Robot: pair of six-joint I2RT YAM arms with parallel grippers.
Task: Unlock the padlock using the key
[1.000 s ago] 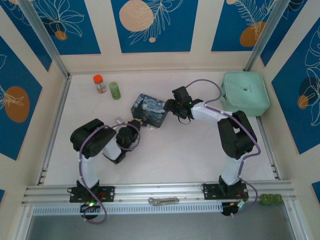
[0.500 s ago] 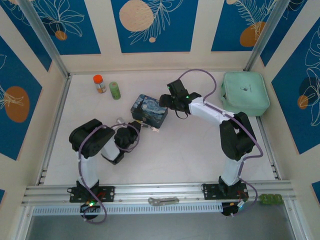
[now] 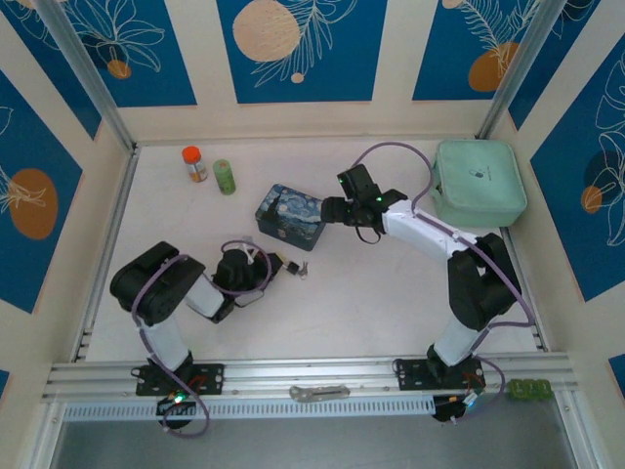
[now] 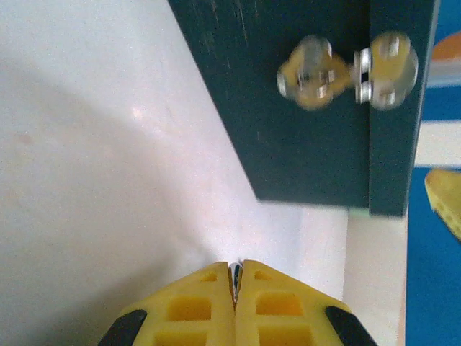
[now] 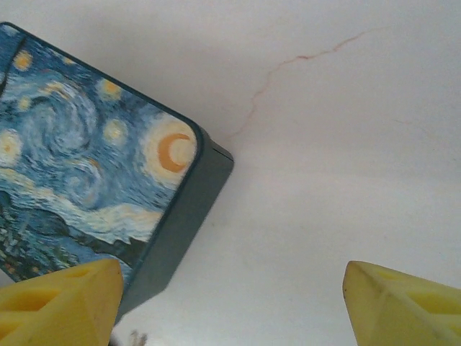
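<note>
At left, the left gripper (image 4: 235, 285) is clamped on a thin metal sliver, judged the padlock's shackle. The padlock (image 3: 292, 266) is held at the left gripper's tips just before the tin (image 3: 290, 217). The right gripper (image 5: 230, 277) is held spread wide. Insertion is judged done: key already in the padlock.

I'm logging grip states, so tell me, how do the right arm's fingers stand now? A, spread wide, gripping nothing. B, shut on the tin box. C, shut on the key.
A: the right wrist view shows the right gripper with its fingers far apart at the bottom corners, bare table between them, the tin box lying ahead on one side.
</note>
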